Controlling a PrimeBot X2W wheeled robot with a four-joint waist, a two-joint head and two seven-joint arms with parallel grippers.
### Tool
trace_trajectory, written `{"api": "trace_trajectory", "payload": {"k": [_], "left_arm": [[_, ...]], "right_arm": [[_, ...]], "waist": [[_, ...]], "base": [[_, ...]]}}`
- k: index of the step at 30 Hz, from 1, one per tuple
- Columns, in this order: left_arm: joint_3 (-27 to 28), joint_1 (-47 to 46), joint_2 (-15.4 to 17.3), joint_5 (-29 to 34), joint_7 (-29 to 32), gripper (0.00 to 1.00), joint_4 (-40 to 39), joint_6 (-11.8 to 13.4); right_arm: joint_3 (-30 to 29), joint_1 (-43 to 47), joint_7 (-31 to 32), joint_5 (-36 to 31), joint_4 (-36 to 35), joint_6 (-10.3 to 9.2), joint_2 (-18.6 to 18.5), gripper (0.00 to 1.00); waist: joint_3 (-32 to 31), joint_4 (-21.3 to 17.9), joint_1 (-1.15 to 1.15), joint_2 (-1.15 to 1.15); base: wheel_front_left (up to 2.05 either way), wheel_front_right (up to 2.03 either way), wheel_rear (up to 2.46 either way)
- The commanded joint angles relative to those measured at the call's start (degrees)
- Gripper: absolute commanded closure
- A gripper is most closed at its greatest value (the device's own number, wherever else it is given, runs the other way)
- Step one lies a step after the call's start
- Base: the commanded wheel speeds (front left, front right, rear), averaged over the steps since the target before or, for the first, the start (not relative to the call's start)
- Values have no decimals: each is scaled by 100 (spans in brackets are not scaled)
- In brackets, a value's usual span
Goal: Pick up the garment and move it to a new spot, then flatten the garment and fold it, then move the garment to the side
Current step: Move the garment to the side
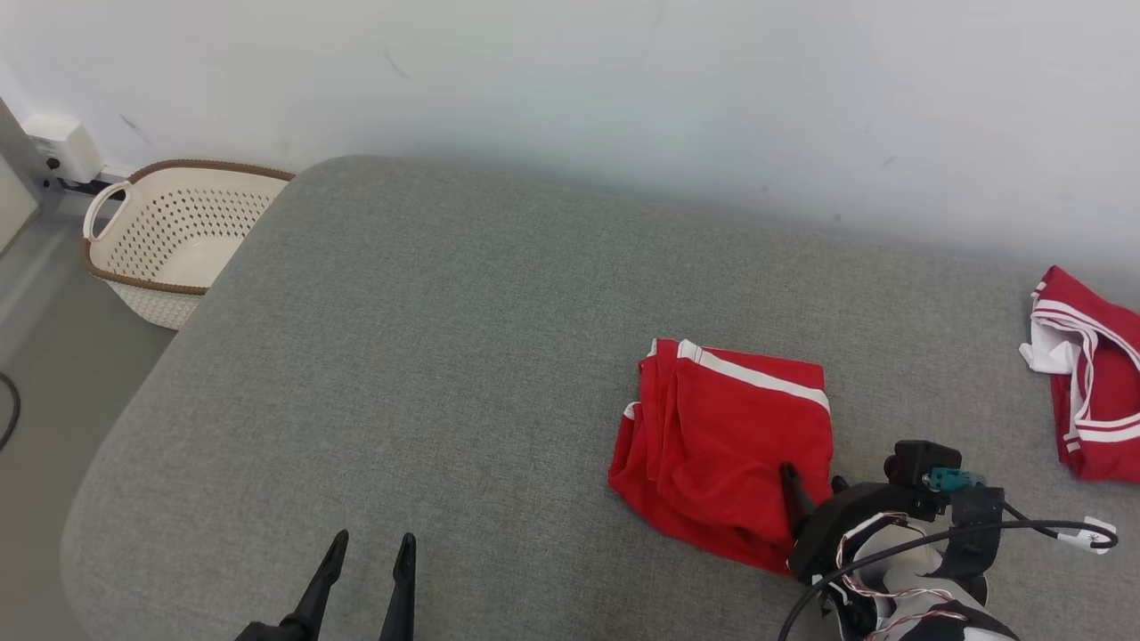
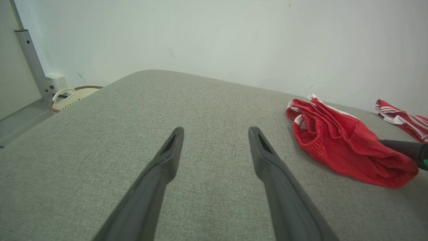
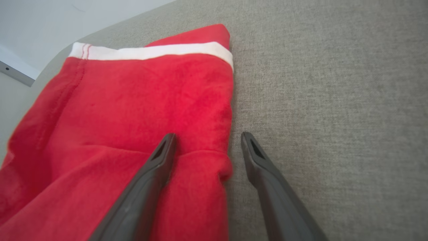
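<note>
A red garment (image 1: 726, 436) with a white stripe lies folded on the grey cushioned surface (image 1: 427, 356), right of centre. It also shows at the right of the left wrist view as the red garment (image 2: 344, 147), and close up as the garment (image 3: 133, 110) in the right wrist view. My right gripper (image 3: 207, 142) is open and straddles the garment's right edge, one finger over the cloth, the other over bare grey fabric. In the head view the right gripper (image 1: 812, 476) sits at the garment's lower right corner. My left gripper (image 1: 372, 545) is open above bare surface at the lower left.
A second red and white garment (image 1: 1091, 383) lies at the far right edge. A cream perforated basket (image 1: 174, 236) stands on the floor off the surface's far left corner. A white wall runs behind. Cables (image 1: 1006, 534) trail from my right wrist.
</note>
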Motion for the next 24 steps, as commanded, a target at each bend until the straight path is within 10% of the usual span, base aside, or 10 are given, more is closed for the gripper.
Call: {"api": "trace_trajectory", "payload": {"k": [1, 8, 10, 11, 24], "left_arm": [[3, 6, -1, 68, -27, 0, 26, 0], [-22, -58, -6, 70, -27, 0, 49, -27], [-27, -60, -8, 72, -27, 0, 62, -32], [-26, -63, -8, 71, -27, 0, 66, -31], [70, 23, -14, 18, -27, 0, 1, 39]], "right_arm": [[27, -54, 29, 55, 81, 0, -29, 0], [157, -227, 227, 297, 318, 0, -28, 0], [222, -244, 235, 353, 292, 0, 2, 87], [257, -240, 192, 390, 270, 0, 0, 100], [1269, -473, -287, 59, 42, 0, -431, 100]], "waist": [[17, 23, 0, 0], [87, 87, 0, 0], [95, 102, 0, 0], [98, 108, 0, 0], [84, -110, 0, 0]], "base": [[0, 0, 0], [0, 0, 0], [0, 0, 0], [0, 0, 0], [0, 0, 0]]}}
